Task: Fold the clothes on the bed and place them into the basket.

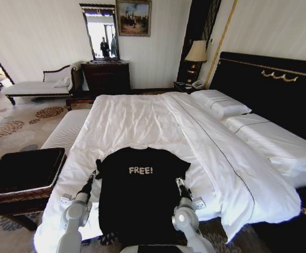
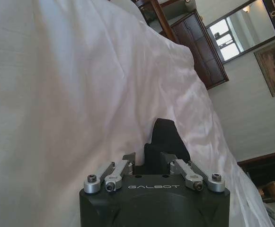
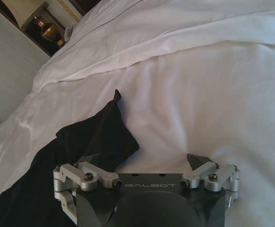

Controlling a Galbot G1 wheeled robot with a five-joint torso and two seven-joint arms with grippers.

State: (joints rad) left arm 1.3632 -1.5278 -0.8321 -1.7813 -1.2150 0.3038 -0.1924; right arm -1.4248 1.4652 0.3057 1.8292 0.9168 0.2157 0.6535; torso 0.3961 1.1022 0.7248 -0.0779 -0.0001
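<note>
A dark wooden dresser (image 1: 106,76) stands at the far wall with a mirror (image 1: 101,32) and a painting (image 1: 134,17) above it, a white daybed (image 1: 39,84) to its left, and a lit lamp (image 1: 196,52) beside the bed.

The black T-shirt (image 1: 139,195) lies flat on the near part of the bed (image 1: 142,121), and at 12 o'clock from it the white sheet is open and wrinkled up to the bed's far edge. The left gripper (image 1: 96,169) stands at its 9 o'clock edge, the right gripper (image 1: 178,183) at its 3 o'clock edge. At 2 o'clock a folded ridge of cover (image 1: 205,142) rises. At 9 o'clock, past the bed edge, the basket (image 1: 21,171) stands with open top.
</note>
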